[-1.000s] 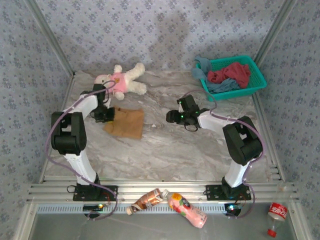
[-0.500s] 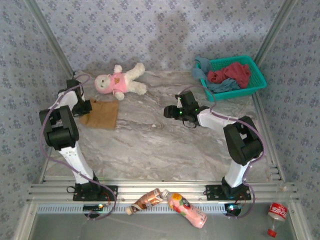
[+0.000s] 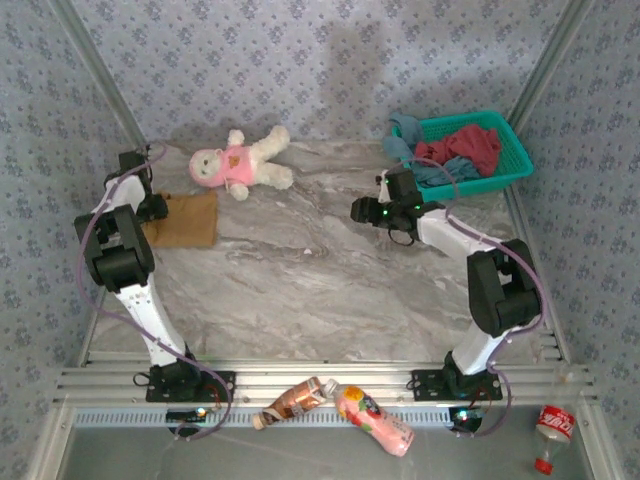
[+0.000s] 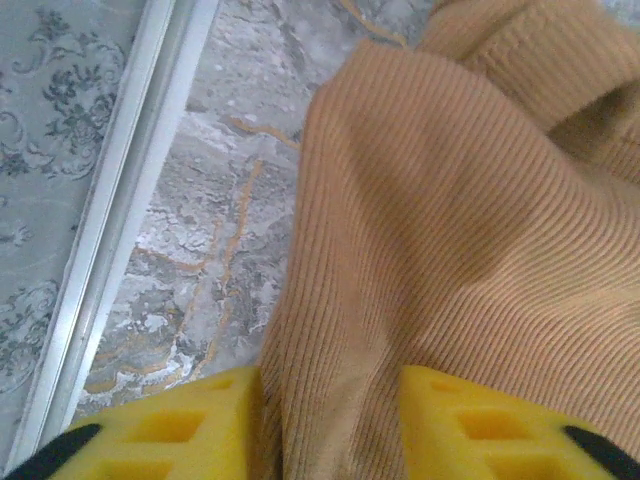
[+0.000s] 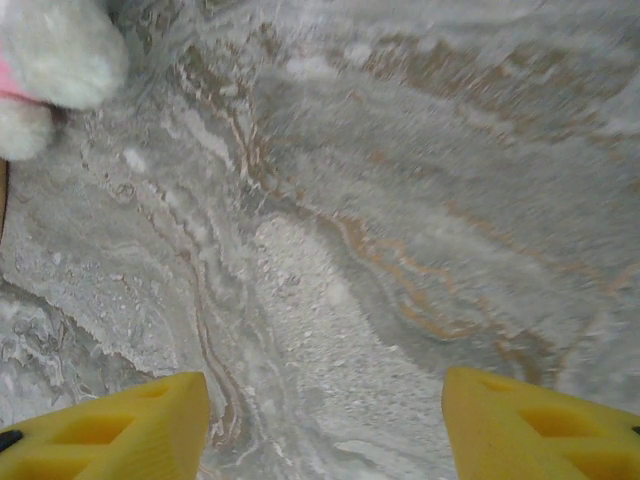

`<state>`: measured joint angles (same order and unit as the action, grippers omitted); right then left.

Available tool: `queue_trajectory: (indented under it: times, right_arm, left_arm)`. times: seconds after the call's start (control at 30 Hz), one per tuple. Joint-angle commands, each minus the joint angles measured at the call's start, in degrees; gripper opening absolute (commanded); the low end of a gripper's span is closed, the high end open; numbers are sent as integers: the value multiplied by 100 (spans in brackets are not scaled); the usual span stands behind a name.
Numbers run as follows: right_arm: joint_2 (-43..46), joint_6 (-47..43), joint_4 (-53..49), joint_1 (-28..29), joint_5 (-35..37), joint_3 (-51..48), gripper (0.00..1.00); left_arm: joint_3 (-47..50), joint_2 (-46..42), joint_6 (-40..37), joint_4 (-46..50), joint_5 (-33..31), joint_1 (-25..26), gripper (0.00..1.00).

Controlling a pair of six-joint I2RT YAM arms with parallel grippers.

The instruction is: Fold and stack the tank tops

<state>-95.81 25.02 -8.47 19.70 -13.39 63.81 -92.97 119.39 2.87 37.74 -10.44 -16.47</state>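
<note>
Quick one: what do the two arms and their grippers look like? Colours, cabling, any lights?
Both match. The left arm and right arm have white links, bulky black joint housings and black base plates. A pale purple cable loops outside each. A green light glows at the right wrist. The left gripper and right gripper have blocky yellow fingers with recessed pockets.

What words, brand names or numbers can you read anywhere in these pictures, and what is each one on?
No text is clear enough to quote.
Red-labelled bottle, front right: pale marks on the label, too small to read.
Pink bottle, front middle: printed wrap, too small to read.
Brown bottle beside it: label too small to read.
</note>
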Motion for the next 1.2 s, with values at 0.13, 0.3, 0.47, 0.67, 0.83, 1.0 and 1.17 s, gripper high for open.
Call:
queue_trajectory:
  times: [0.13, 0.3, 0.47, 0.67, 0.83, 1.0, 1.17]
  right_arm:
    - [530, -958, -936, -750, 49, 400, 67]
    - [449, -1647, -1319, -1422, 200, 1078, 71]
    - [-191, -1934, -1597, -1992, 353, 2060, 76]
    - [-1444, -1568, -1786, -2359, 472, 3446, 78]
    - [-2634, -1122, -2051, -2414, 751, 4752, 81]
    - [-3635, -1051, -2288, -2316, 820, 5773, 80]
    - [-4380, -1155, -2764, -2192, 859, 6554, 79]
  left_arm:
    - [-496, -364, -98, 526, -452, 121, 65]
    - [-830, -995, 14, 1017, 96, 176, 82]
    - [-734, -1739, 170, 1302, 722, 461, 83]
    - [413, -2847, 1219, 541, 2004, 1174, 83]
    - [1080, -3117, 1906, -327, 2088, 2243, 83]
    - [1597, -2991, 2730, -1297, 2248, 3029, 83]
    - [1573, -2600, 3022, -1551, 2231, 3606, 83]
